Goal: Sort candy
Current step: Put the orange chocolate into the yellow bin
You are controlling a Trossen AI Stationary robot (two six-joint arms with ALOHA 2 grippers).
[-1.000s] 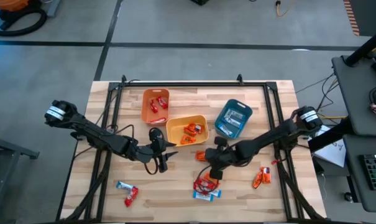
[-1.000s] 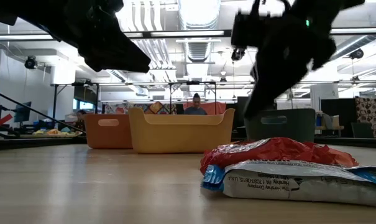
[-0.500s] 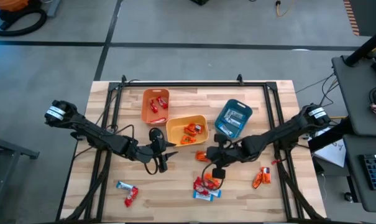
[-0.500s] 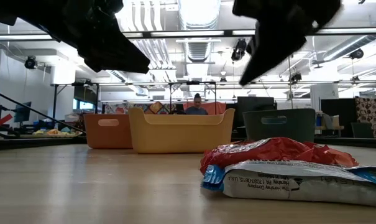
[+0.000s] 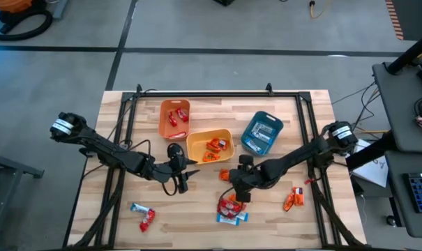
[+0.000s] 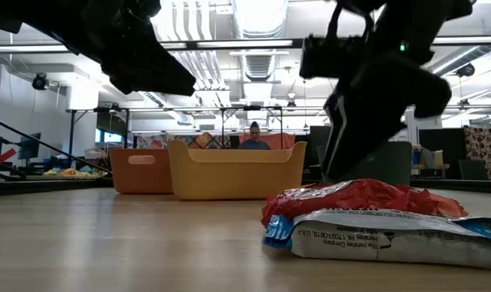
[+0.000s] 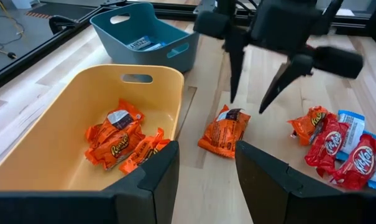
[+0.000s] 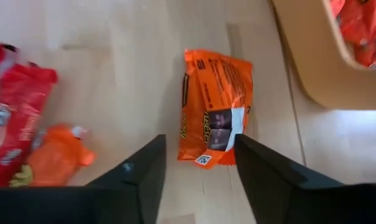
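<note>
- The right pincer (image 5: 233, 183) is hanging over the middle of the table (image 5: 211, 223), its two fingers (image 7: 234, 68) spread apart and pointing down on either side of an orange packet (image 8: 214, 116) that is lying flat on the wood just beside the yellow bin (image 5: 210, 146); it is grasping nothing.
- In the left wrist view the same packet (image 7: 225, 131) is sitting on the table between the yellow bin (image 7: 63, 124) and a small pile of sweets, and the right pincer's fingertips are standing just above it.
- That pile (image 5: 231, 209) is lying near the front edge of the table: red wrappers (image 7: 327, 143) and another orange packet (image 7: 307, 122) are resting on blue-and-white bars (image 7: 351, 122); in the low view a red wrapper (image 6: 359, 199) is lying on top of a blue-and-white bar (image 6: 391, 238).
- The left pincer (image 5: 186, 174) is hovering just in front of the yellow bin, its fingers (image 7: 156, 180) parted and empty.
- The yellow bin is holding several orange packets (image 7: 122, 143), the orange bin (image 5: 174, 118) is holding red wrappers (image 5: 177, 117), and the teal bin (image 5: 261, 132) is holding blue-and-white bars (image 7: 141, 43).
- Two more orange packets (image 5: 294, 198) are lying toward the table's right side, well apart from the pile.
- A blue-and-white bar (image 5: 137, 207) and a red wrapper (image 5: 147, 220) are lying together near the front left corner.
- A person (image 6: 254, 138) is showing in the room far behind the bins.
</note>
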